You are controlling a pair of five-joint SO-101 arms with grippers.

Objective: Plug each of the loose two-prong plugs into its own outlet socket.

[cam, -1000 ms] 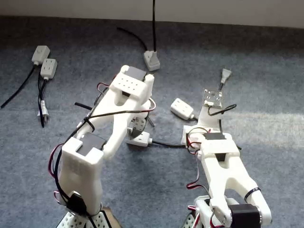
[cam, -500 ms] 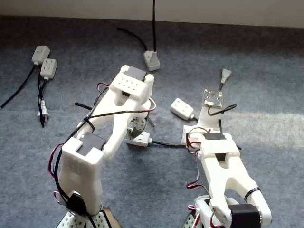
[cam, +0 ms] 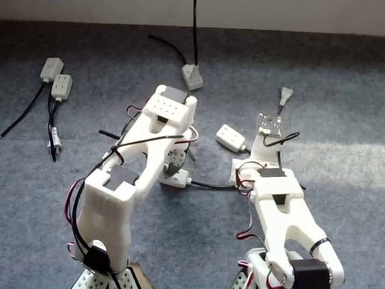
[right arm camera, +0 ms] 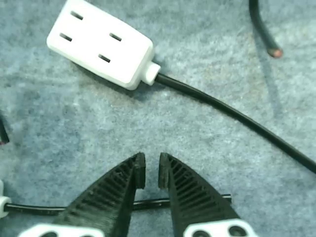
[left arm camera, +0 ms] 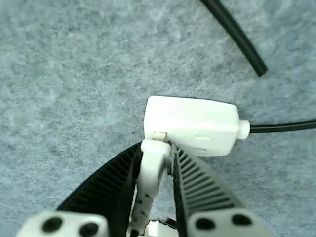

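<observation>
Plugs and sockets, taken from your left across the high view: two far-left sockets (cam: 61, 87) lie side by side on the grey carpet (cam: 337, 72), black cords trailing from them. What looks like a small plug (cam: 55, 142) lies near them on the arms' side. Next comes your left gripper (left arm camera: 157, 148), clenched on a white held plug (left arm camera: 149, 173). Its metal prong tip (left arm camera: 159, 136) touches the edge of the middle socket (left arm camera: 190, 123), which lies flat with its cord leaving one end. You cannot tell from these views whether the prong sits in a slot. A black cable end (left arm camera: 232, 34) lies apart from that socket. Beyond the left arm, a back socket (cam: 192, 76) sits with its cord running toward the carpet's far edge. Between the two arms lies the four-slot socket (right arm camera: 98, 44), face up, its cord running off to one side. Your right gripper (right arm camera: 149, 170) hovers near it over a thin black cable (right arm camera: 39, 209), jaws a narrow slit apart and grasping nothing. Farthest right, a loose plug (cam: 286, 95) lies on the carpet beyond the right arm, apart from every socket
</observation>
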